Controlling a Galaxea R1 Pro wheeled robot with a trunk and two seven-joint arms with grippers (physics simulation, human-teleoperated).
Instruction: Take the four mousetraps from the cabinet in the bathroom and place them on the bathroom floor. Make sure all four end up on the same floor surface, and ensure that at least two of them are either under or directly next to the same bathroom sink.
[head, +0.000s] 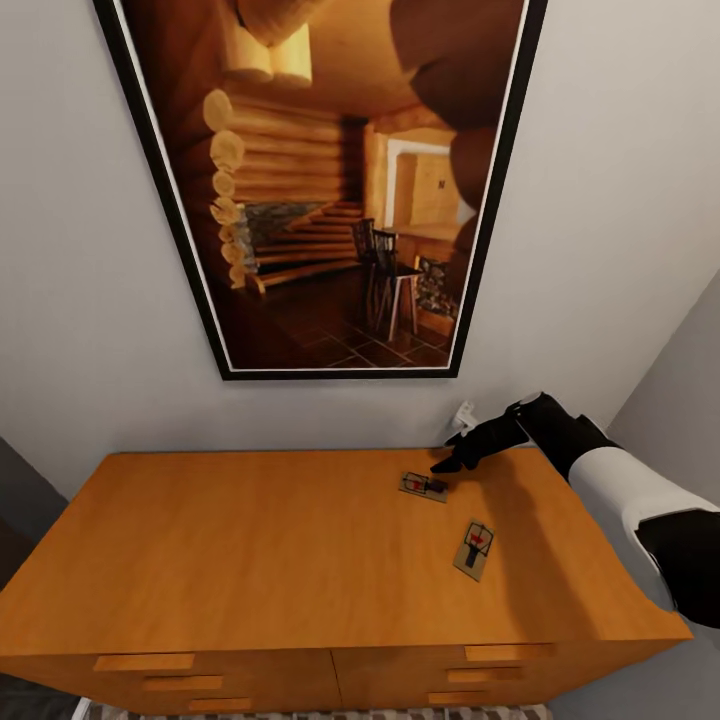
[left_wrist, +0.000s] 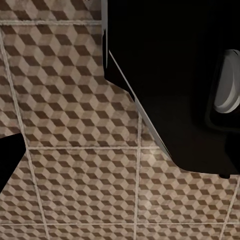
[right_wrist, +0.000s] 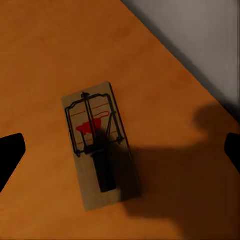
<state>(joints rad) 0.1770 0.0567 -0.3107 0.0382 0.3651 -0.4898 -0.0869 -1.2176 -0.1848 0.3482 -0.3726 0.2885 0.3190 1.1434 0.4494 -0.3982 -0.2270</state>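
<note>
Two mousetraps lie on the orange-brown cabinet's top (head: 250, 550), toward its right end: one near the back (head: 424, 487), one nearer the front (head: 474, 548). My right gripper (head: 447, 455) hovers just above and behind the back trap, open. In the right wrist view that mousetrap (right_wrist: 100, 145) lies flat between the spread fingertips (right_wrist: 10, 155), its red spot and black wire facing up, with nothing touching it. My left gripper (left_wrist: 120, 160) hangs low over the cube-patterned bathroom floor (left_wrist: 75, 115), open and holding nothing. The sink is out of view.
A large framed picture (head: 330, 180) hangs on the white wall behind the cabinet, and a white wall socket (head: 463, 412) sits by my right hand. Drawer handles (head: 145, 662) line the cabinet front. A black part of my body (left_wrist: 170, 75) looms over the floor tiles.
</note>
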